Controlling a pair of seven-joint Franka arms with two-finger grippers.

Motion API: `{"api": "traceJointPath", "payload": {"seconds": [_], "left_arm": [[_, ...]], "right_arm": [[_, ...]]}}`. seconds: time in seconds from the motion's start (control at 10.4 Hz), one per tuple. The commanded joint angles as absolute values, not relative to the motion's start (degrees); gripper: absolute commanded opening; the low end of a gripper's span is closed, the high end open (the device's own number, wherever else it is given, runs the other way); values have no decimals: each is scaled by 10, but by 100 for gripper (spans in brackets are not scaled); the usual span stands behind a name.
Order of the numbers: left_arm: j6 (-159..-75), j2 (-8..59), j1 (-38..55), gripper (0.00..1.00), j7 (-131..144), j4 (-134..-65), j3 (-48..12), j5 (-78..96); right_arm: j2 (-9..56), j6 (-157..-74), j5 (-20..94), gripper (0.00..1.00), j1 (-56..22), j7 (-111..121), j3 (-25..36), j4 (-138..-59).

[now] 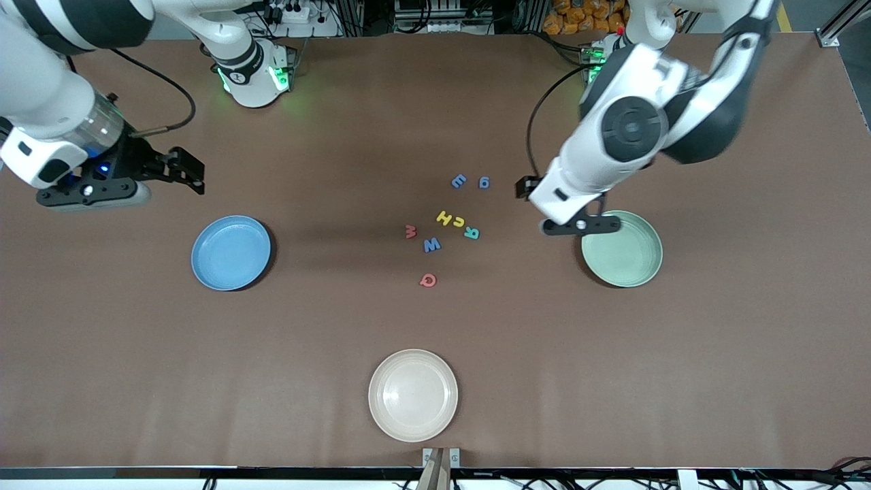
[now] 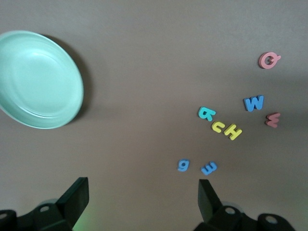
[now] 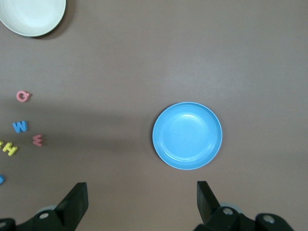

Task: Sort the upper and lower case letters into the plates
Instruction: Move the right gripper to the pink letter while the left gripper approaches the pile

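Several small letters lie in a loose cluster mid-table: blue E (image 1: 459, 180), blue g (image 1: 484, 182), yellow H (image 1: 444, 217), yellow c (image 1: 459, 222), teal R (image 1: 471, 233), red w (image 1: 410, 231), blue W (image 1: 432, 245) and red Q (image 1: 427, 280). The blue plate (image 1: 231, 252) sits toward the right arm's end and the mint green plate (image 1: 622, 248) toward the left arm's end; both hold nothing. My left gripper (image 2: 143, 197) hangs open between the letters and the mint plate's rim (image 2: 72, 72). My right gripper (image 1: 192, 171) hangs open over bare table by the blue plate (image 3: 187, 135).
A cream-beige plate (image 1: 413, 395) sits near the table edge closest to the front camera, also seen as the cream plate (image 3: 31, 17) in the right wrist view. Brown table mat spreads around all plates.
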State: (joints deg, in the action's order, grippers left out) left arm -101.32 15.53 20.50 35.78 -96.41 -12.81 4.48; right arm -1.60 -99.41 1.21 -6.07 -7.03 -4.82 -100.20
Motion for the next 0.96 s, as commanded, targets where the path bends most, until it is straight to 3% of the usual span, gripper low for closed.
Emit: {"api": "traceJointPath", "payload": {"seconds": [0.0, 0.38, 0.87], "left_arm": [[-1083, 124, 216, 100, 418, -1057, -150, 60], [-1233, 55, 215, 100, 486, -1249, -203, 85], [-1438, 72, 219, 100, 572, -1356, -255, 78]], "right_arm": [[-4, -1006, 17, 100, -76, -163, -73, -1006], [44, -1039, 17, 100, -120, -213, -76, -1006], [97, -1112, 13, 100, -189, -291, -77, -1032]]}}
